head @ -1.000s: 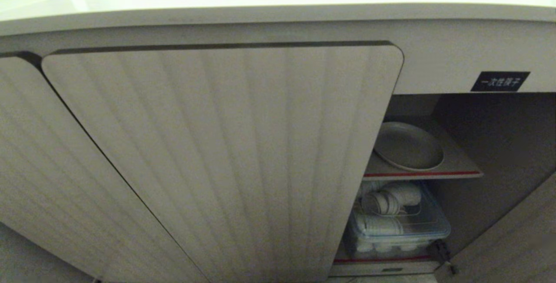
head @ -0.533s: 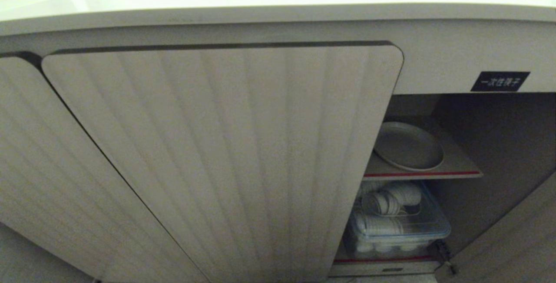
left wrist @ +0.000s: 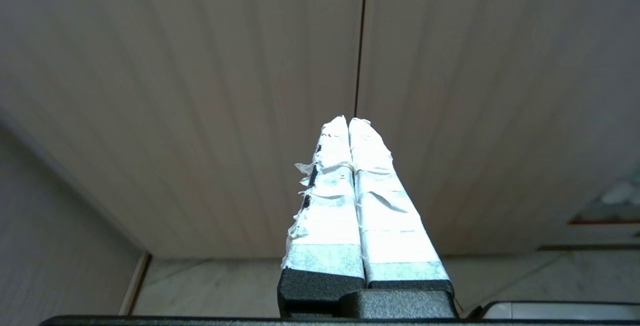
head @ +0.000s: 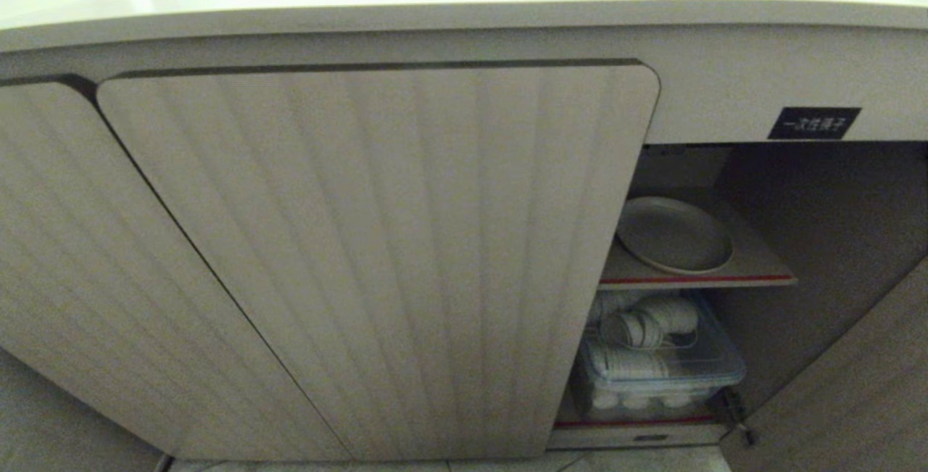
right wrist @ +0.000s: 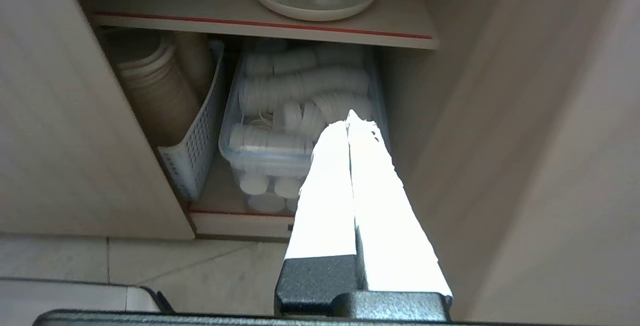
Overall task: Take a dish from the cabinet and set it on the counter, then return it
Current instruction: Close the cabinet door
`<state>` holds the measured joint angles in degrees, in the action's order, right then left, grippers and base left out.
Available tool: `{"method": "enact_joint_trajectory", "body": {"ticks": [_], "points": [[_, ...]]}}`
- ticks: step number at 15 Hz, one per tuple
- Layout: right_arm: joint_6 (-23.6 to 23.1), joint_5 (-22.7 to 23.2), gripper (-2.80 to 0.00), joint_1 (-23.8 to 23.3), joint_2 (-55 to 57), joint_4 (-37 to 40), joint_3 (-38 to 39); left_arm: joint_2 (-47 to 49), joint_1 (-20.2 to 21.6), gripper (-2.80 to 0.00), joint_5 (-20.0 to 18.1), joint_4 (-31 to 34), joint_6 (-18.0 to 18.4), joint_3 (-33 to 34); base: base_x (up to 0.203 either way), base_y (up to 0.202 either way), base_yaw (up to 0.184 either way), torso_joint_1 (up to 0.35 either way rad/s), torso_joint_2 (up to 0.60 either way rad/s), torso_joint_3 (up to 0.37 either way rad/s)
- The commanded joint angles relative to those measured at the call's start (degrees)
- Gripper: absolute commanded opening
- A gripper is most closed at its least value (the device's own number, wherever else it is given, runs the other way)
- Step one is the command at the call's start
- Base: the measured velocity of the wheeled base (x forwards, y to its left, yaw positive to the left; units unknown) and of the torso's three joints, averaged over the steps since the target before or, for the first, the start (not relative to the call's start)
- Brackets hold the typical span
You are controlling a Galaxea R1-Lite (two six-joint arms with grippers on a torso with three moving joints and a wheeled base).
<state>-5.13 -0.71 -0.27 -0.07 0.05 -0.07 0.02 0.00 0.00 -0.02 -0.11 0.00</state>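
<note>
You have the dish (head: pixel 673 235) flat on the red-edged shelf (head: pixel 754 278) behind the open door, reachable; both hands, left hand (left wrist: pixel 348 121) and right hand (right wrist: pixel 348 117), pressed together, empty.

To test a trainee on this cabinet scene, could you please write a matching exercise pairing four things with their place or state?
Things:
1. round cream-white shallow dish
2. clear plastic bin of white cups
3. white perforated basket of brown paper cups
4. right gripper

Places or states:
a. shut, holding nothing
b. on the red-edged upper shelf
c. lower level, beside the perforated basket
d. lower level, next to the closed ribbed door

Pairs: 1-b, 2-c, 3-d, 4-a
</note>
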Motion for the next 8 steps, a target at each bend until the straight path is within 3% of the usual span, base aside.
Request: {"method": "enact_joint_trajectory", "body": {"ticks": [1,8], "points": [[-0.1,0.0,-2.8,0.0,0.1,0.0,0.0,0.0,0.0,-2.8,0.0,0.0,0.0,0.0,-0.2,0.0,-0.001,-0.004,0.01,0.002],[-0.1,0.0,-2.8,0.0,0.1,0.0,0.0,0.0,0.0,-2.8,0.0,0.0,0.0,0.0,-0.194,0.0,0.0,0.001,0.0,0.002]]}}
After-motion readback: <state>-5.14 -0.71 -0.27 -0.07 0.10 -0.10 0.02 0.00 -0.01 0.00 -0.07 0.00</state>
